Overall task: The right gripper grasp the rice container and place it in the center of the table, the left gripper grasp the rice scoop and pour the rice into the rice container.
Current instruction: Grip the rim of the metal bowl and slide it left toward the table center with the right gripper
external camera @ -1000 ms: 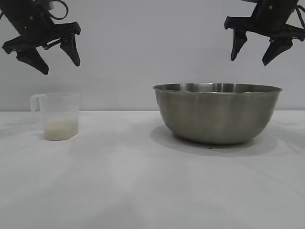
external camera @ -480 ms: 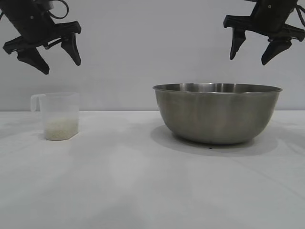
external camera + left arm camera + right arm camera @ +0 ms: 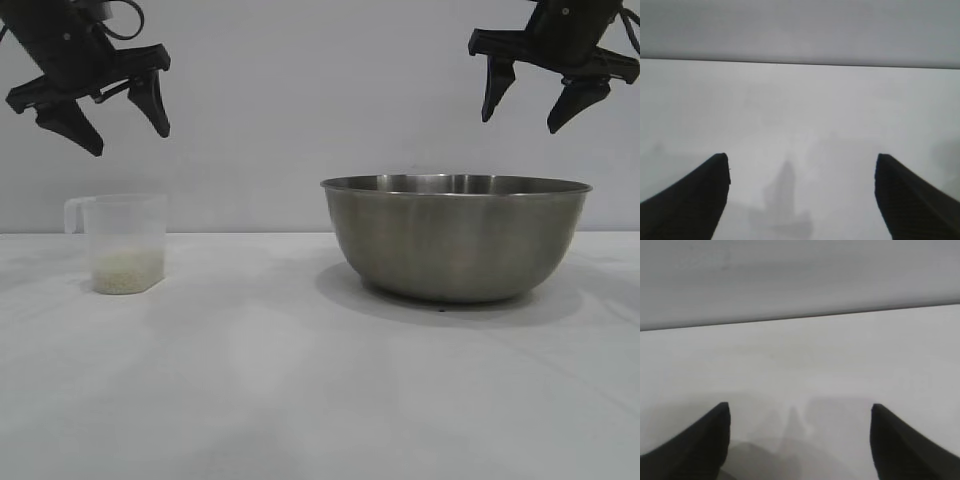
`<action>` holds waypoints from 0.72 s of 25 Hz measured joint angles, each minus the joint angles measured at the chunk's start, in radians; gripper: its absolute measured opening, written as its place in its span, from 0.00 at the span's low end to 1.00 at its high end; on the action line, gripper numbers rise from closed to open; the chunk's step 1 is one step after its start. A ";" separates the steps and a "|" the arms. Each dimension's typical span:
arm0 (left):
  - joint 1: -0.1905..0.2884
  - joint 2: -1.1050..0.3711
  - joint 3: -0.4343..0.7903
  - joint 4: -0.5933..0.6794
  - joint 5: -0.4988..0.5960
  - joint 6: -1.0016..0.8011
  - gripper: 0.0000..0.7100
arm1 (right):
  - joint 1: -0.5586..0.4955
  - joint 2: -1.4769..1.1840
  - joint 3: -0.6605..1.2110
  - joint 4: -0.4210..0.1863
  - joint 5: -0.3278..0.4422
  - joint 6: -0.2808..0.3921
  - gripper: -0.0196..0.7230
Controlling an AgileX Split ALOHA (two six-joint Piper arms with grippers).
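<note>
While the bowl (image 3: 456,238) rests right of the table's (image 3: 300,400) centre, we see the right gripper (image 3: 530,112) above it, jaws wide and empty; the cup (image 3: 125,243) sits under the left gripper (image 3: 118,127), likewise wide.

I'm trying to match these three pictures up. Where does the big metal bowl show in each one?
Exterior view: the steel bowl stands right of centre on the white table, below the right claw.
Left wrist view: not in it.
Right wrist view: not clearly in it; only a grey curve shows at the edge between the fingers.
Shared landmark: the line where the table meets the grey wall.
</note>
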 joint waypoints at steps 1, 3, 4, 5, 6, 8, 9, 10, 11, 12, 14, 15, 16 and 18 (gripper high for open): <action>0.000 0.000 0.000 0.000 0.000 0.000 0.72 | 0.000 -0.005 -0.017 -0.013 0.041 -0.013 0.72; 0.000 0.000 0.000 0.000 0.000 0.000 0.72 | 0.000 -0.015 -0.057 -0.028 0.121 -0.023 0.72; 0.000 0.000 0.000 0.000 0.000 0.000 0.72 | 0.000 -0.019 -0.074 -0.031 0.169 -0.025 0.72; 0.000 0.000 0.000 0.000 0.000 0.000 0.72 | 0.000 -0.021 -0.092 -0.036 0.219 -0.027 0.72; 0.000 0.000 0.000 0.000 0.000 0.000 0.72 | 0.000 -0.022 -0.106 -0.036 0.259 -0.027 0.72; 0.000 0.000 0.000 0.000 0.000 0.000 0.72 | 0.000 -0.025 -0.123 -0.038 0.354 -0.029 0.72; 0.000 0.000 0.000 0.000 0.000 0.000 0.72 | 0.000 -0.025 -0.126 -0.038 0.398 -0.030 0.72; 0.000 0.000 0.000 0.000 0.002 0.000 0.72 | 0.000 -0.025 -0.126 -0.038 0.433 -0.032 0.72; 0.000 0.000 0.000 0.000 0.004 0.000 0.72 | 0.000 -0.025 -0.126 -0.038 0.472 -0.032 0.72; 0.000 0.000 0.000 0.000 0.006 0.000 0.72 | 0.000 -0.025 -0.126 -0.038 0.508 -0.032 0.72; 0.000 0.000 0.000 0.000 0.008 0.000 0.72 | 0.000 -0.025 -0.127 -0.038 0.549 -0.032 0.72; 0.000 0.000 0.000 0.000 0.010 0.000 0.72 | 0.000 -0.025 -0.127 -0.034 0.557 -0.033 0.66; 0.000 0.000 0.000 0.001 0.012 0.000 0.72 | 0.000 -0.025 -0.130 -0.029 0.561 -0.036 0.66; 0.000 0.000 0.000 0.001 0.013 0.000 0.72 | 0.000 -0.023 -0.130 -0.018 0.563 -0.036 0.66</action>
